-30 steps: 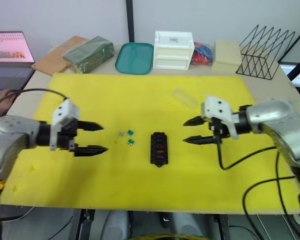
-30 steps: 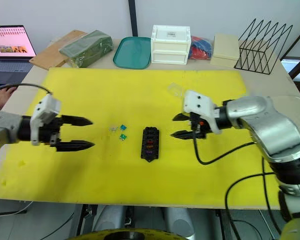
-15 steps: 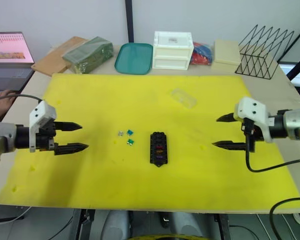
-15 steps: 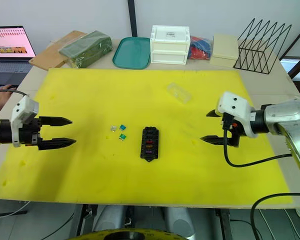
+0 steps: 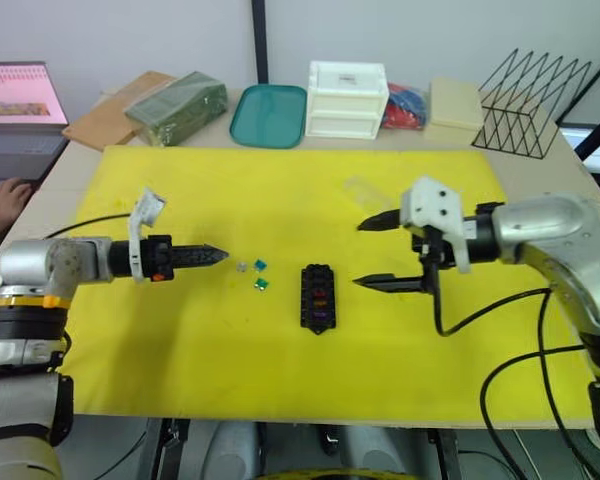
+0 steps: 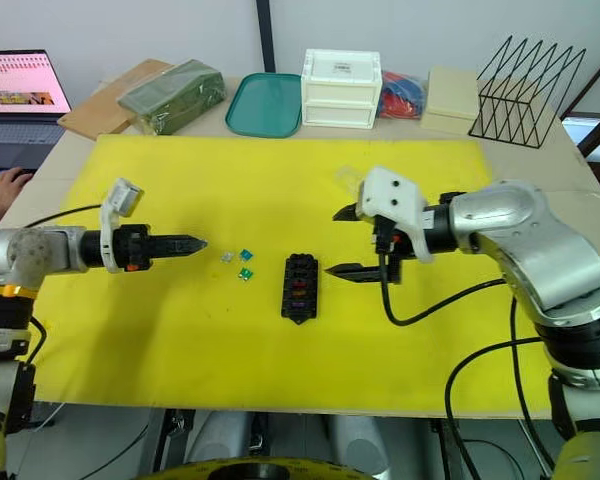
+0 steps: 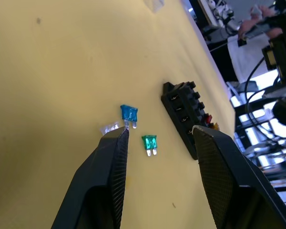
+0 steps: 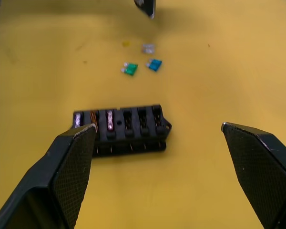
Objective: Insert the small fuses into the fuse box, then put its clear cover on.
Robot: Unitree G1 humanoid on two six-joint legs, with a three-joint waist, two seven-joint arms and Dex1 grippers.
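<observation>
A pale wall (image 5: 130, 30) with a dark vertical post (image 5: 259, 40) rises at 12 o'clock behind the desk (image 5: 50, 190), which carries a yellow mat (image 5: 280, 190). A laptop (image 5: 18, 105) sits at 10 o'clock.

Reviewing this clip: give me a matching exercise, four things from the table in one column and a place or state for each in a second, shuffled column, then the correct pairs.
Things:
1. fuse box
2. clear cover
3. loose fuses
4. teal tray

Places or states:
A. lying on the yellow mat beyond the right gripper
B. off the mat, beside the white drawer box
C. on the mat between the two grippers, some slots filled
D. just ahead of the left gripper's tips

Pairs: 1-C, 2-A, 3-D, 4-B
</observation>
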